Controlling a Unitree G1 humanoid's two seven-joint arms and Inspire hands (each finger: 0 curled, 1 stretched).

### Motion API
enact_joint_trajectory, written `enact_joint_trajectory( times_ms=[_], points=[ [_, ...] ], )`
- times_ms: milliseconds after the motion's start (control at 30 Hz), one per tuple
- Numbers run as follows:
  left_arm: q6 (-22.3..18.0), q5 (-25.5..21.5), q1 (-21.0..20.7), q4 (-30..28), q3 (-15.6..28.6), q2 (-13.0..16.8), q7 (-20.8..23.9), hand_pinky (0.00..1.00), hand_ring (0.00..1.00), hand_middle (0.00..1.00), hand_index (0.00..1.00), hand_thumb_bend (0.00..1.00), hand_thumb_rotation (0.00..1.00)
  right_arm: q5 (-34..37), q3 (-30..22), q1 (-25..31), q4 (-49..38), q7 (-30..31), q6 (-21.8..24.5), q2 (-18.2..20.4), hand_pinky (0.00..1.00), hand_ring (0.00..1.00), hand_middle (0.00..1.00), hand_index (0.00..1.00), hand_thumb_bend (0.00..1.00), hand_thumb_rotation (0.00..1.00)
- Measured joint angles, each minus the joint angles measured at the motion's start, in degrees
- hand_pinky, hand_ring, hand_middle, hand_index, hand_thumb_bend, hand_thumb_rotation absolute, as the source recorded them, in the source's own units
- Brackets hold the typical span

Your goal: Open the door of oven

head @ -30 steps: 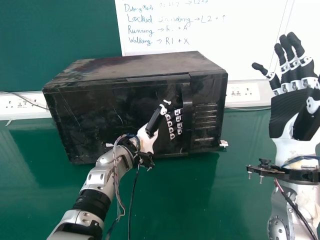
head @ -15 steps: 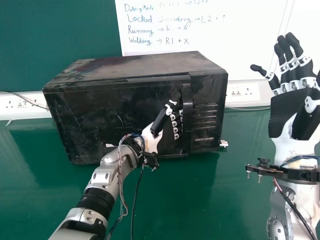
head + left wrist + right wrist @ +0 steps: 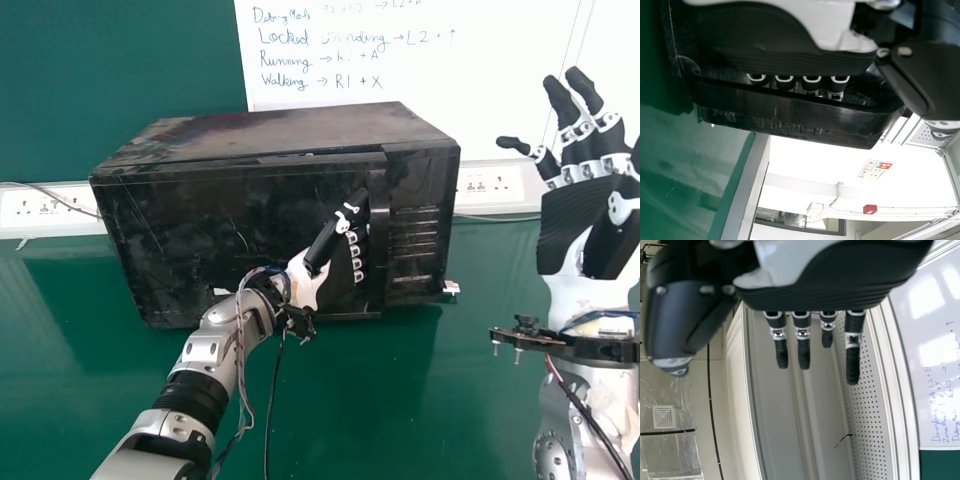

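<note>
The white-and-black mechanical right hand (image 3: 580, 232) is held up, open, its fingers pointing upward, well apart from the oven. Ahead on the left, the matching left hand (image 3: 304, 282) is open too, its fingers straight where they show and slipped in behind the upright black handle (image 3: 377, 230), their tips hidden. That handle runs along the right edge of the scuffed black oven door (image 3: 235, 245), which is slightly ajar. The boxy black oven (image 3: 280, 128) sits on the glossy green desk (image 3: 370, 400). Behind it are white wall sockets (image 3: 488, 184) and a white board with handwriting (image 3: 430, 95)
</note>
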Motion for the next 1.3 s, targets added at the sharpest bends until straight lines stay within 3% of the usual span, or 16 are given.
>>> enact_joint_trajectory(
  times_ms=[600, 900, 1100, 1300],
  points=[
    [-0.76, 0.09, -0.78, 1.54, 0.05, 0.01, -0.66, 0.48, 0.66, 0.8, 0.83, 0.93, 0.75, 0.78, -0.02, -0.1, 0.01, 0.19, -0.01, -0.02, 0.75, 0.86, 0.9, 0.86, 1.0, 1.0],
    [-0.72, -0.02, -0.58, 1.12, 0.01, 0.12, -2.72, 0.42, 0.61, 0.75, 0.82, 0.91, 0.76, 1.2, 0.12, -0.12, 0.01, 0.22, 0.06, 0.0, 0.66, 0.79, 0.86, 0.85, 1.0, 1.0],
    [-0.42, 0.31, 1.93, -3.63, -1.34, 0.12, -2.94, 0.41, 0.6, 0.73, 0.78, 0.83, 0.79, 1.72, 0.11, -0.17, 0.01, 0.24, 0.18, 0.01, 0.63, 0.76, 0.83, 0.84, 1.0, 1.0],
    [2.5, 0.29, 4.14, -9.01, -2.19, 0.11, -2.41, 0.39, 0.59, 0.73, 0.79, 0.81, 0.78, 1.7, 0.09, -0.19, 0.01, 0.14, 0.44, 0.03, 0.6, 0.73, 0.82, 0.83, 1.0, 1.0]
  ],
)
